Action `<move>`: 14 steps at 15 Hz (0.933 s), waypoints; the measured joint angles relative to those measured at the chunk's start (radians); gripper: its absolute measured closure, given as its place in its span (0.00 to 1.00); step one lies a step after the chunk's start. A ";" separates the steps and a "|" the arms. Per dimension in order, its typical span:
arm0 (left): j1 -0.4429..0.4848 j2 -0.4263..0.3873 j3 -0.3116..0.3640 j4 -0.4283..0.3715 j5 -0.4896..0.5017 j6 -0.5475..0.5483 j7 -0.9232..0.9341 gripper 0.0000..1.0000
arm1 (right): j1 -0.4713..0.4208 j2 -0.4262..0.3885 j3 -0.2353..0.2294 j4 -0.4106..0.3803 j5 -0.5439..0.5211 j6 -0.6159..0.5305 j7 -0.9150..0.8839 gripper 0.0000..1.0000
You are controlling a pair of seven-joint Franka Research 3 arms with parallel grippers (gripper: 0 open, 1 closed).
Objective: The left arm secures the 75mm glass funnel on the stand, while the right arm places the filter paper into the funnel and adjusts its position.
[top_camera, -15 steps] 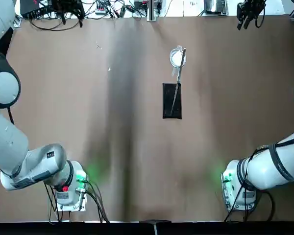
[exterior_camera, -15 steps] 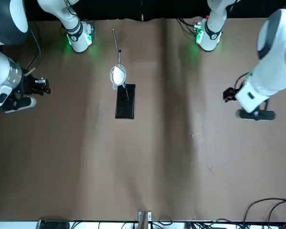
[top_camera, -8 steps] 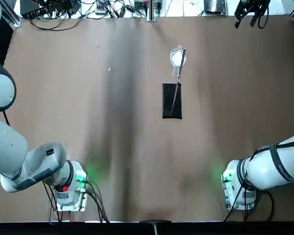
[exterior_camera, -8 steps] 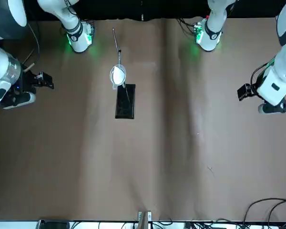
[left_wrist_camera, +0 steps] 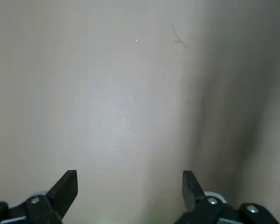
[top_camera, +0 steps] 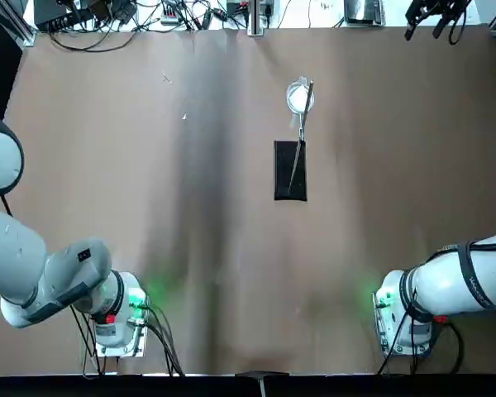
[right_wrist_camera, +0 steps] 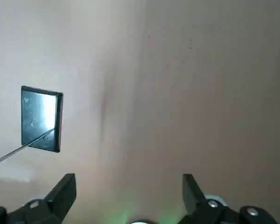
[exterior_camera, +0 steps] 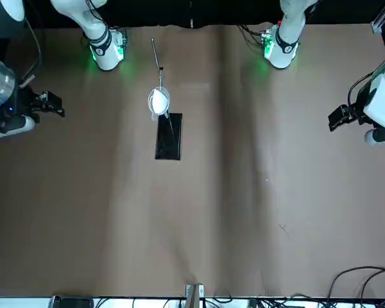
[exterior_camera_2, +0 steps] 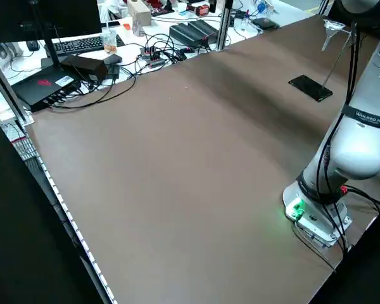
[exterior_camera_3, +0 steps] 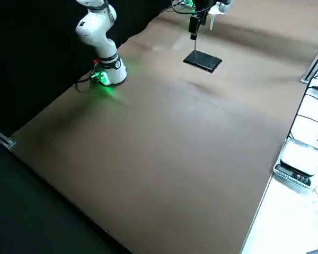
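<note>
I had both grippers spread and holding nothing: my left gripper [left_wrist_camera: 129, 186] over bare desk [left_wrist_camera: 107, 112] off to the left, my right gripper [right_wrist_camera: 129, 189] out to the right. I judged they were kept wide so neither could knock the glass. Farther in, the stand [top_camera: 290, 180] lay with its plate flat, likely so its weight would steady the leaning-looking rod [top_camera: 297, 161]. Beyond it, at the rod's upper end, sat the funnel [exterior_camera_2: 333, 26], stem down, apparently to drain freely, with the white filter paper [top_camera: 298, 98] inside, seemingly placed already. Compared with half a second earlier, both grippers had moved farther outward, while stand, funnel and paper looked unchanged.
</note>
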 joint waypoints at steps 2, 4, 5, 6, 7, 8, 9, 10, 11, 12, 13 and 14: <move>-0.008 0.000 0.006 0.000 -0.001 0.000 0.004 0.01 | -0.014 -0.008 0.004 -0.009 -0.001 0.009 -0.001 0.00; -0.082 -0.001 0.086 0.000 -0.014 0.000 0.008 0.01 | -0.013 -0.010 0.016 -0.016 -0.004 0.010 -0.001 0.00; -0.142 -0.004 0.159 0.000 -0.038 0.001 0.009 0.01 | -0.012 -0.010 0.023 -0.018 -0.007 0.010 -0.001 0.00; -0.202 -0.011 0.236 0.001 -0.066 0.002 0.016 0.01 | -0.012 -0.010 0.027 -0.019 -0.010 0.010 -0.001 0.00; -0.256 -0.024 0.307 0.001 -0.089 0.000 0.038 0.01 | -0.012 -0.011 0.030 -0.022 -0.012 0.010 -0.001 0.00; -0.305 -0.039 0.369 0.001 -0.102 -0.008 0.066 0.01 | -0.011 -0.011 0.031 -0.024 -0.012 0.010 -0.001 0.00; -0.342 -0.053 0.413 0.000 -0.108 -0.017 0.084 0.01 | -0.010 -0.011 0.032 -0.026 -0.012 0.010 -0.001 0.00; -0.361 -0.065 0.435 -0.001 -0.110 -0.024 0.092 0.01 | -0.009 -0.011 0.033 -0.028 -0.013 0.010 -0.001 0.00; -0.368 -0.073 0.442 -0.003 -0.110 -0.027 0.095 0.01 | -0.008 -0.011 0.034 -0.029 -0.013 0.009 -0.001 0.00; -0.369 -0.077 0.443 -0.005 -0.110 -0.028 0.096 0.01 | -0.007 -0.012 0.035 -0.030 -0.013 0.005 -0.001 0.00; -0.370 -0.077 0.443 -0.007 -0.110 -0.028 0.096 0.01 | -0.004 -0.012 0.038 -0.032 -0.013 0.003 -0.001 0.00; -0.370 -0.077 0.443 -0.010 -0.110 -0.028 0.096 0.00 | 0.000 -0.012 0.040 -0.034 -0.013 -0.002 0.000 0.00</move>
